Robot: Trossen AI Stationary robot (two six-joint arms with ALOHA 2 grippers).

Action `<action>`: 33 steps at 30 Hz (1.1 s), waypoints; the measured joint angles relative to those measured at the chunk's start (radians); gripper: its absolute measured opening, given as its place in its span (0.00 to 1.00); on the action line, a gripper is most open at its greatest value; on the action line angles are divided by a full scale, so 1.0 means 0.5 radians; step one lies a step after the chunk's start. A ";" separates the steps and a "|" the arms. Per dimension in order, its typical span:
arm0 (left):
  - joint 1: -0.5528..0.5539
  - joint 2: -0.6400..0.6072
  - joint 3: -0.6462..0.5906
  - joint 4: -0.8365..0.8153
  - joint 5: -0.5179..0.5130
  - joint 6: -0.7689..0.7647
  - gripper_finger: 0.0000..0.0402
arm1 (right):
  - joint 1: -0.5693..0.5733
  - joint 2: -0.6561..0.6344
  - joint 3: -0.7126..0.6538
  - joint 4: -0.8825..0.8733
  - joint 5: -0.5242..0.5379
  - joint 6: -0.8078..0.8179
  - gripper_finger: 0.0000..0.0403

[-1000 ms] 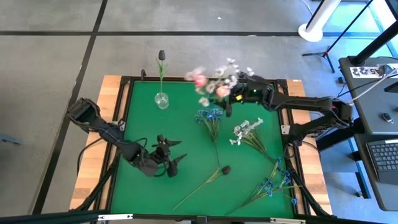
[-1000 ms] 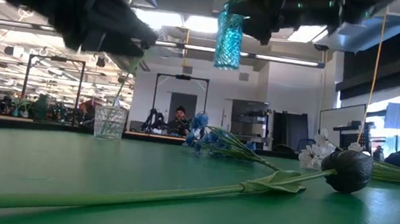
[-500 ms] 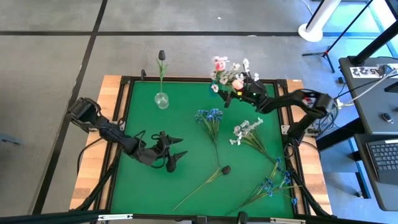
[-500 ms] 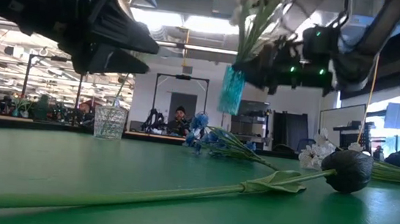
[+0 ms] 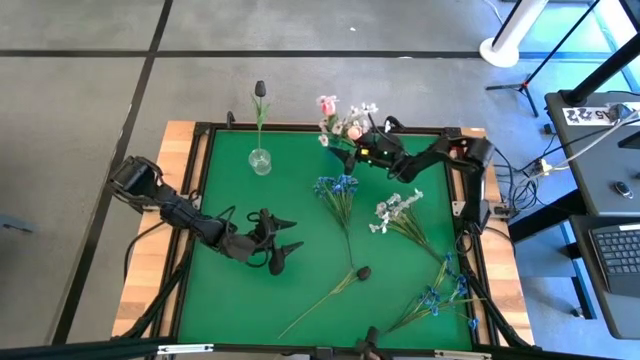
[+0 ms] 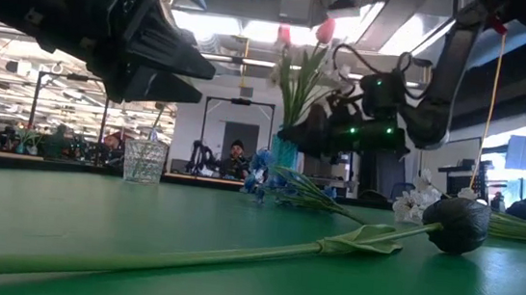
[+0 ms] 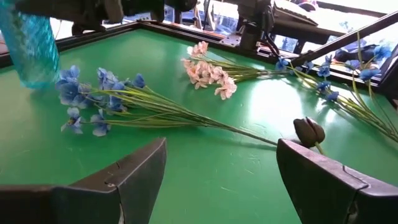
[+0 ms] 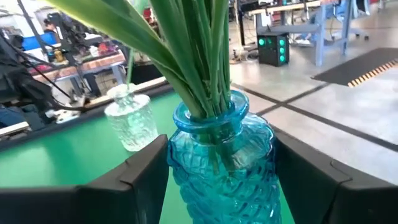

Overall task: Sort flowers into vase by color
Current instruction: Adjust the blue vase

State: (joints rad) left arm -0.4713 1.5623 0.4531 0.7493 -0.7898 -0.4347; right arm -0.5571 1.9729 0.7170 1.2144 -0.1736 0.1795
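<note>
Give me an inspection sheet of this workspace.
Surface: green mat in a dark frame.
Job's things: blue vase holding pink tulips; clear vase holding one dark bud; loose on the mat: blue flowers, white spray, dark tulip, a second blue bunch.
Clutter: nothing seen.
Grippers: right gripper around the blue vase; left gripper open above the mat.
Cables: bundle off the table's right edge.
Surroundings: laptop on a side table, lab room, a person far back.
</note>
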 joint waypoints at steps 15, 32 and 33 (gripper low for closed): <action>-0.001 0.001 0.000 -0.017 -0.002 0.000 0.74 | -0.001 0.048 0.014 -0.059 -0.051 0.044 0.67; -0.029 0.002 0.000 -0.018 -0.002 -0.019 0.74 | 0.000 -0.331 0.006 -0.755 -0.049 0.002 0.68; -0.029 0.002 0.000 -0.018 -0.003 -0.019 0.74 | 0.000 -0.353 0.006 -0.795 -0.043 -0.001 0.68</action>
State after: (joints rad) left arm -0.4858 1.5631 0.4530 0.7403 -0.7912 -0.4442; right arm -0.5571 1.7964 0.7200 0.8167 -0.1951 0.1791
